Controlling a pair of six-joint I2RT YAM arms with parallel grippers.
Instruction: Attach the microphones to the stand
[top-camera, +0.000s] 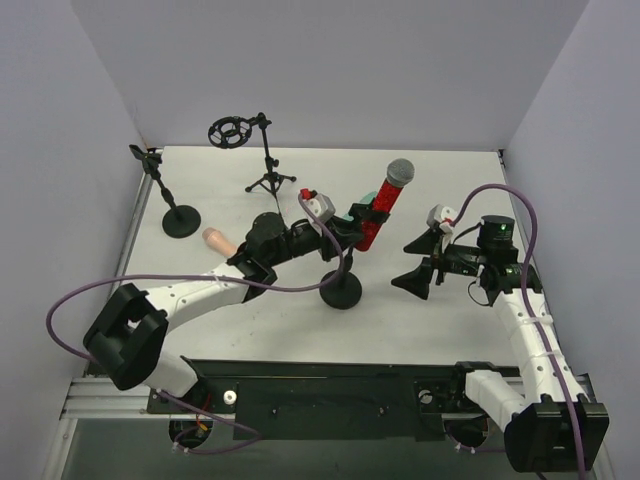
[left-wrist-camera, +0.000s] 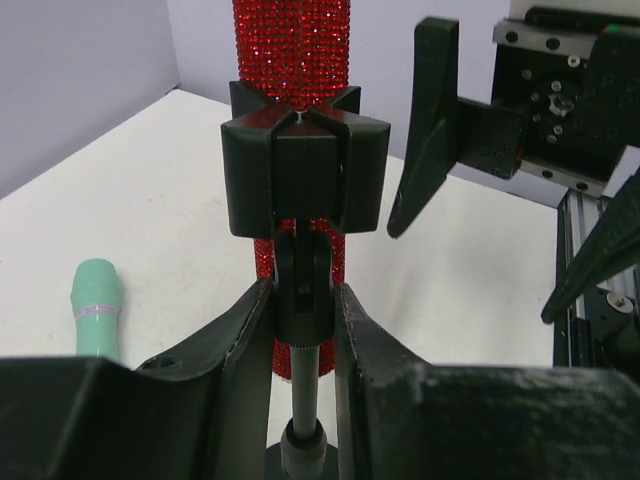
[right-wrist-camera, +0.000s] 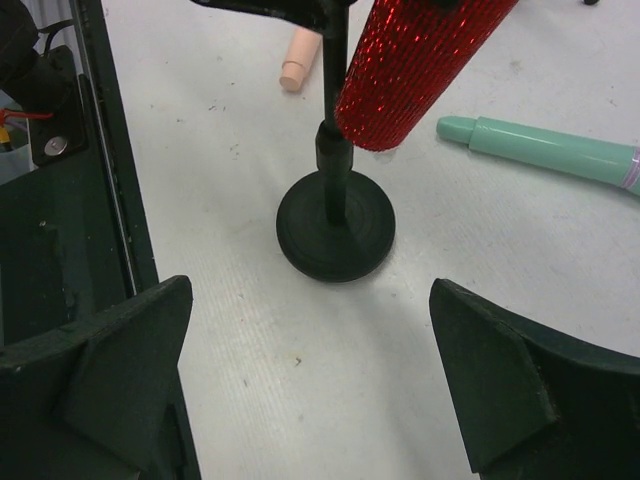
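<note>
The left gripper (left-wrist-camera: 303, 300) pinches the stand (top-camera: 341, 290) under its clip (left-wrist-camera: 305, 170), which seemingly holds the red microphone (top-camera: 378, 215); the right gripper (top-camera: 415, 262) hangs spread beside the stand.

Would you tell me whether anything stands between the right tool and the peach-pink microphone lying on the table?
Yes. The black round-based stand carrying the glittery red microphone, with the left tool clamped on its stem, sits between the right tool and the peach-pink microphone.
</note>
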